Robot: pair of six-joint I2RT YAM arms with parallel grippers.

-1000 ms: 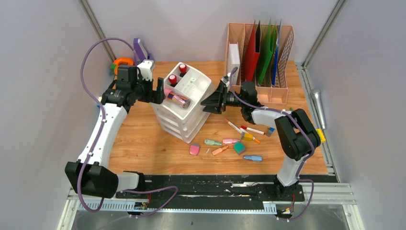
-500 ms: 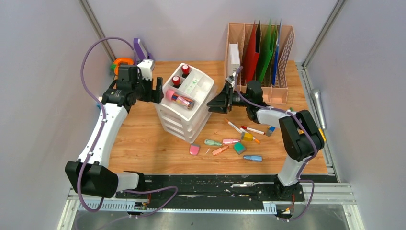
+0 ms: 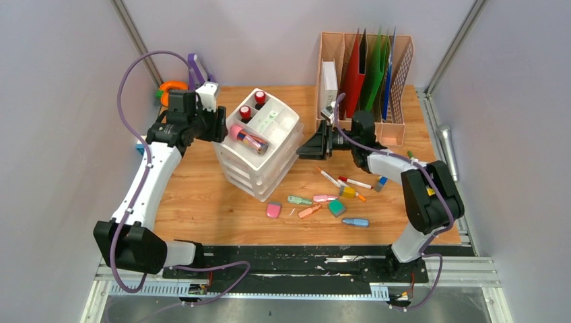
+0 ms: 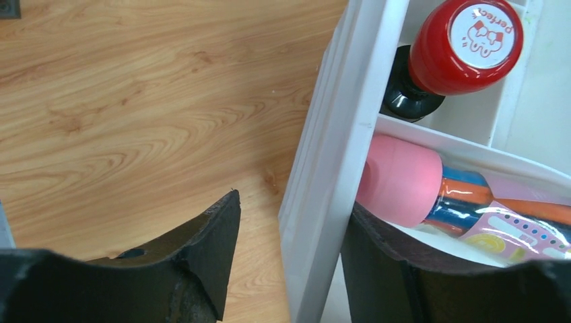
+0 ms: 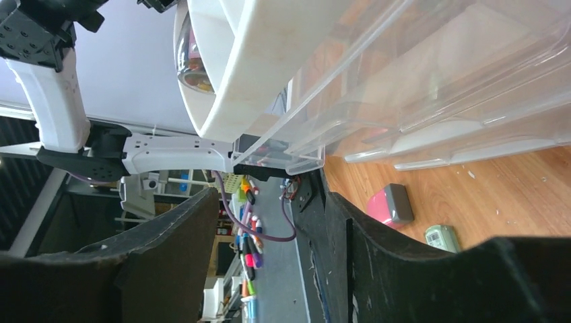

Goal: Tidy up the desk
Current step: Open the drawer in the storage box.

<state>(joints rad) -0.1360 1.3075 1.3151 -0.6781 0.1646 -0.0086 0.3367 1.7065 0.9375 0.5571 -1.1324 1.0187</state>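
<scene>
The main danger is at the white drawer unit [image 3: 259, 151], which stands on the desk [image 3: 202, 195] a little left of the middle, toward the far edge. The left gripper [image 4: 293, 202] has its jaws spread around the rim of the top tray, one finger outside and one inside, and on the outer side a gap shows, so nothing is pinched yet. If they close and pull sideways, the light unit can tilt or slide. Then the red-capped bottles [image 3: 260, 98] may fall over, and the pink-capped tube [image 3: 248, 139], which lies loose against this rim, may roll out. The inner finger can also squeeze the pink cap.

The right gripper [image 5: 269, 192] waits just beside the right face of the unit with jaws apart, holding nothing that I can see. A push from here could open a clear drawer or shove the unit against the other arm.

The desk lies flat, its face up. Its long axis runs from the left wall to the right wall, along the grain. Pens and erasers [image 3: 323, 202] lie scattered toward the near right corner.
</scene>
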